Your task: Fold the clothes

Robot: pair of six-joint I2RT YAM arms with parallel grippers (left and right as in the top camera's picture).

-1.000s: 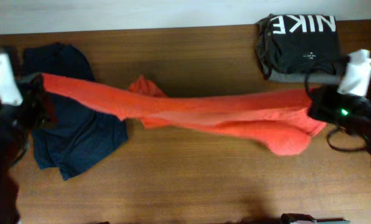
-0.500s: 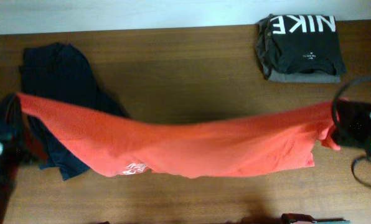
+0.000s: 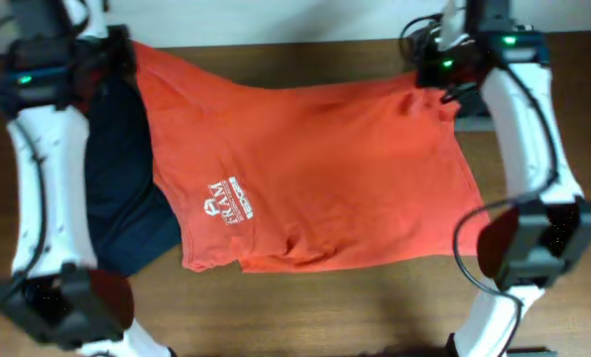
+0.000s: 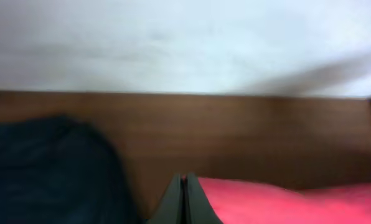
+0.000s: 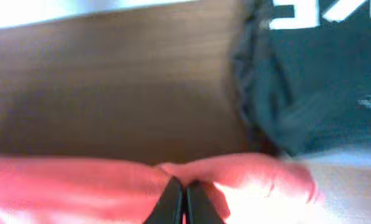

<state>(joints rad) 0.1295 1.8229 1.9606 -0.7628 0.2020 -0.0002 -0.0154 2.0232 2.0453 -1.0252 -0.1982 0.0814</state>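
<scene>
The orange-red T-shirt (image 3: 315, 169) is spread wide over the table, its white print (image 3: 224, 203) facing up. My left gripper (image 3: 117, 55) is shut on its far left corner and my right gripper (image 3: 442, 74) is shut on its far right corner, both near the table's back edge. In the left wrist view the jaws (image 4: 185, 186) are closed, with red cloth (image 4: 285, 202) right beside them. The right wrist view shows the jaws (image 5: 184, 190) pinching a red fold (image 5: 235, 174). The dark navy garment (image 3: 122, 188) lies on the left, partly under the T-shirt.
A black shirt with white NIKE lettering (image 5: 322, 68) sits at the back right, mostly hidden behind my right arm (image 3: 533, 149) from overhead. My left arm (image 3: 38, 198) runs along the left side. A pale wall (image 4: 173, 43) backs the wooden table (image 3: 375, 307).
Both grippers have swung from the table's sides to its back edge, carrying the T-shirt. It has gone from a hanging, stretched band to a wide sheet with the print up.
</scene>
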